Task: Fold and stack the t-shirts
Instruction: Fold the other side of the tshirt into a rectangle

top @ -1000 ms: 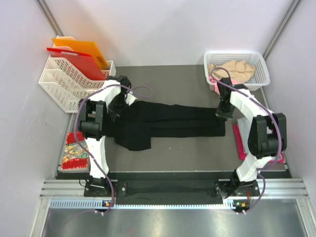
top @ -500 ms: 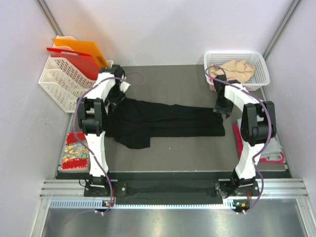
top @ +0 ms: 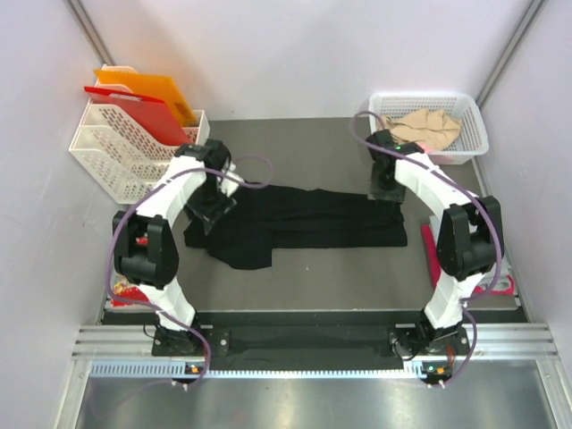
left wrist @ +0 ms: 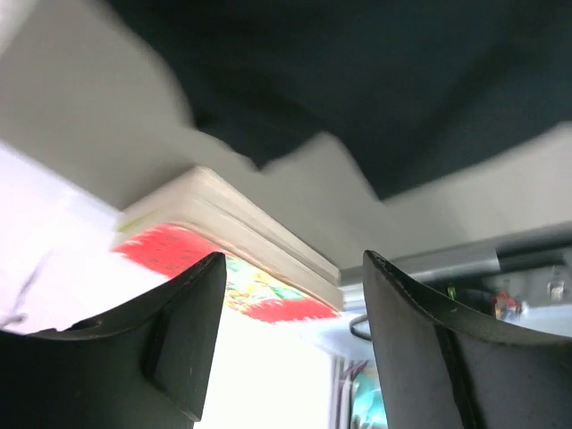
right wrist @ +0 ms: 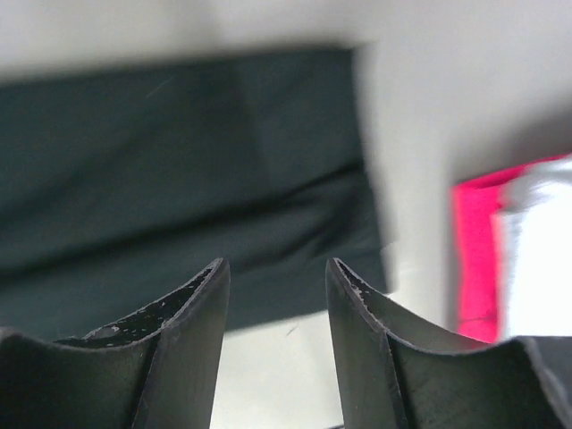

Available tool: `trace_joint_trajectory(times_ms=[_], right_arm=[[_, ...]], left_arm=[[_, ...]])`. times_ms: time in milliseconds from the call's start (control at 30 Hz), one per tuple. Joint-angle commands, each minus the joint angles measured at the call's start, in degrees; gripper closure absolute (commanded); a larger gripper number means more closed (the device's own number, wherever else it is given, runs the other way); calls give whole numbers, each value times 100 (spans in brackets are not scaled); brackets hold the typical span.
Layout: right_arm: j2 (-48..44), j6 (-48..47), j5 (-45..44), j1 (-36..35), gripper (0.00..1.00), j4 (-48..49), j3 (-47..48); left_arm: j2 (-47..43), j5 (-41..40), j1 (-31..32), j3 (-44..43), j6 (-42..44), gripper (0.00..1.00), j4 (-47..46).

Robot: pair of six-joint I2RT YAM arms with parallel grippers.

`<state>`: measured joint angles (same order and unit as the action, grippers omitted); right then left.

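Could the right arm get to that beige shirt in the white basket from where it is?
Probably yes. The right gripper is open and empty, close to the basket, whose top is open; the beige shirt lies on top, with nothing covering it.

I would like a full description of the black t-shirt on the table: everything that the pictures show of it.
The black t-shirt is soft, matte cloth, folded lengthwise into a long band that lies flat across the middle of the grey table. Its left end is wider, with a flap reaching toward the near edge; its right end is square. No print shows. The left gripper and right gripper hang over its two ends, fingers open, holding none of it.
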<state>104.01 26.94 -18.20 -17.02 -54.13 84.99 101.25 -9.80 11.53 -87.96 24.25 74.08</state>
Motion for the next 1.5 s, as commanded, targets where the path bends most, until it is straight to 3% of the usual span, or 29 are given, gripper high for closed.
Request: trace_joint_trajectory(times_ms=[0, 200, 400, 733, 833, 933, 967, 1067, 1233, 1467], right_arm=[[-434, 48, 404, -460, 53, 130, -307], [-372, 66, 457, -469, 53, 175, -562], [-320, 66, 457, -469, 55, 227, -571], [-346, 48, 466, -478, 57, 219, -536], [-363, 31, 440, -469, 58, 219, -554], [-381, 39, 448, -461, 58, 219, -571], [-381, 22, 440, -461, 59, 219, -571], [-390, 22, 396, -469, 59, 227, -589], [-399, -13, 396, -434, 59, 236, -624], [-311, -75, 369, -329, 59, 254, -510]], left_arm=[[-544, 5, 367, 929, 168, 32, -200], [-1054, 119, 833, 1711, 106, 31, -473], [-1011, -21, 860, 2388, 88, 31, -1158], [-177, -172, 860, 2109, 186, 31, -1906], [86, -84, 860, 1854, 177, 41, -1889], [280, -39, 860, 1791, 177, 63, -1854], [307, -22, 860, 1783, 177, 78, -1845], [307, 48, 851, 1695, 142, 99, -1722], [132, 49, 851, 1397, 211, 100, -1240], [-167, 14, 851, 238, 598, 100, -237]])
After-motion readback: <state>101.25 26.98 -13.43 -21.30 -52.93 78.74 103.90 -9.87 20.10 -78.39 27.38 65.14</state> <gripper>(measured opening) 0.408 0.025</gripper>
